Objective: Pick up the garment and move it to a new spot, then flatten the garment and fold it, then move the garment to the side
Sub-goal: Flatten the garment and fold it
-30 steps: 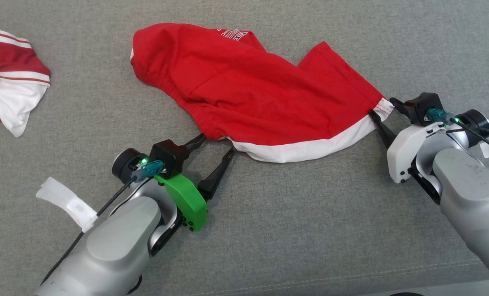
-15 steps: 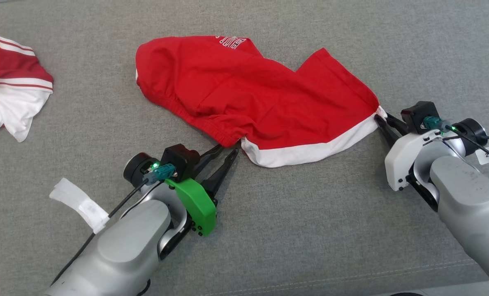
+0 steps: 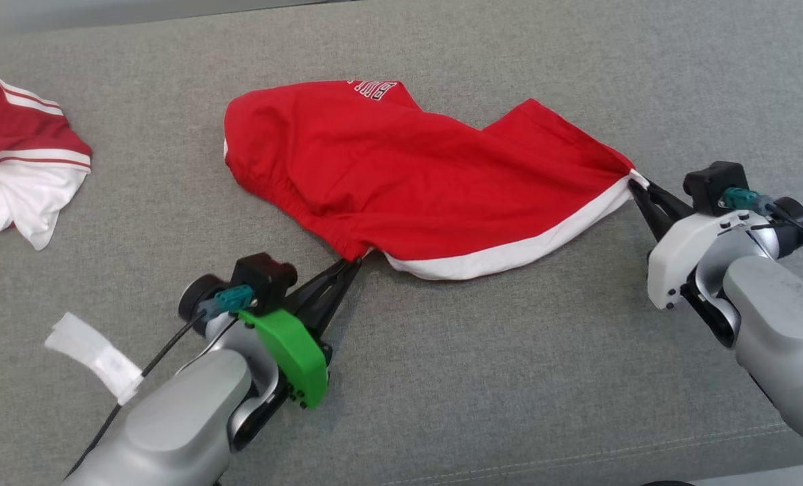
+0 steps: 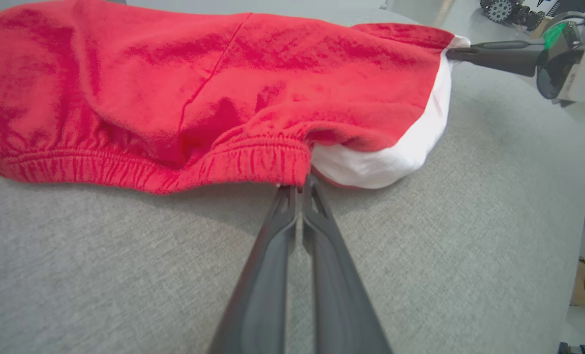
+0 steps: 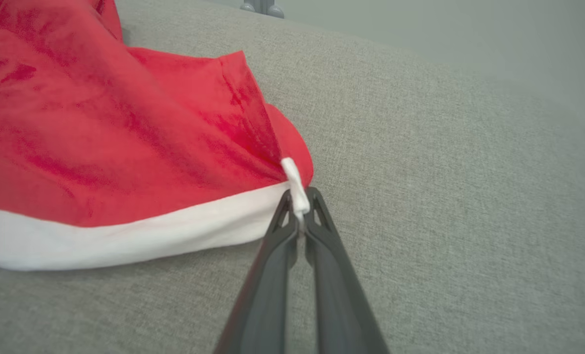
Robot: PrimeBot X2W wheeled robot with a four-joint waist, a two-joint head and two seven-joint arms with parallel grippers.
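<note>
Grey fabric surface [image 3: 442,378] runs under both my arms. My left hand [image 3: 355,263] reaches forward, low and slanted, pinched tight on the elastic waistband of the red garment [image 3: 408,175], which spreads out beyond its tips. My right hand [image 3: 636,183] is clamped on the white-trimmed corner. I can't read the white lettering [image 3: 374,88] at the garment's far edge.

Lighting bright, even, diffuse from above; no glare. Soft shadow under red shorts [image 4: 223,98]. Wrist views distort at edges; right wrist background hazy.
</note>
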